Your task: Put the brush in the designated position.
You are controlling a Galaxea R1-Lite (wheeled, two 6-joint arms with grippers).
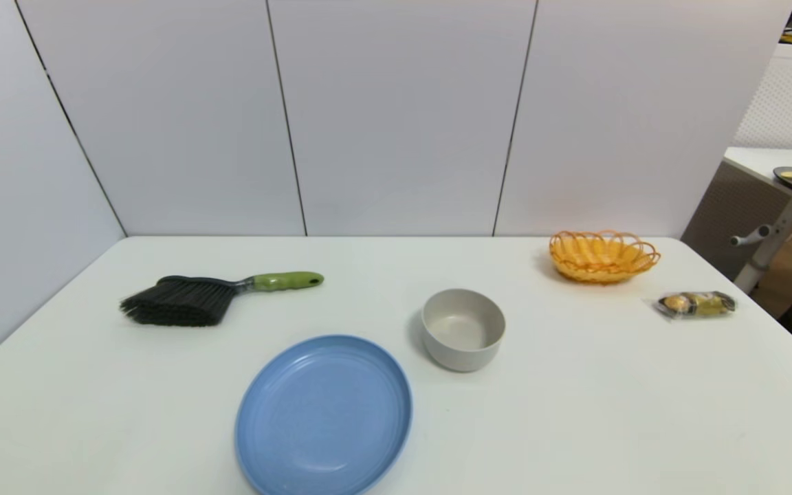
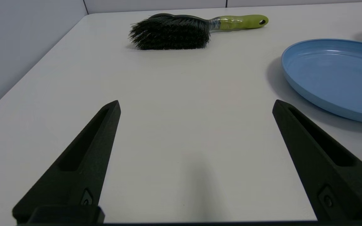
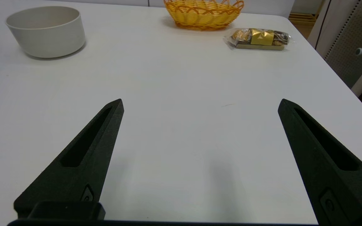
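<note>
Table: white table against pale wall panels; you have nothing in hand yet.
Plate: blue plate nearest you, bare.
Bowl: grey bowl beside it, seemingly empty.
Basket: orange basket far right, looks empty, though its floor is hard to read; snack packet lies near it.
Brush: brush lies far left, bristles leftward, green handle toward centre.
Left gripper: left gripper low over bare table, fingers spread wide, well short of the brush.
Right gripper: right gripper likewise spread, idle.
Risk: you could pinch the soft bristles, which would slip; or sweep the plate.
</note>
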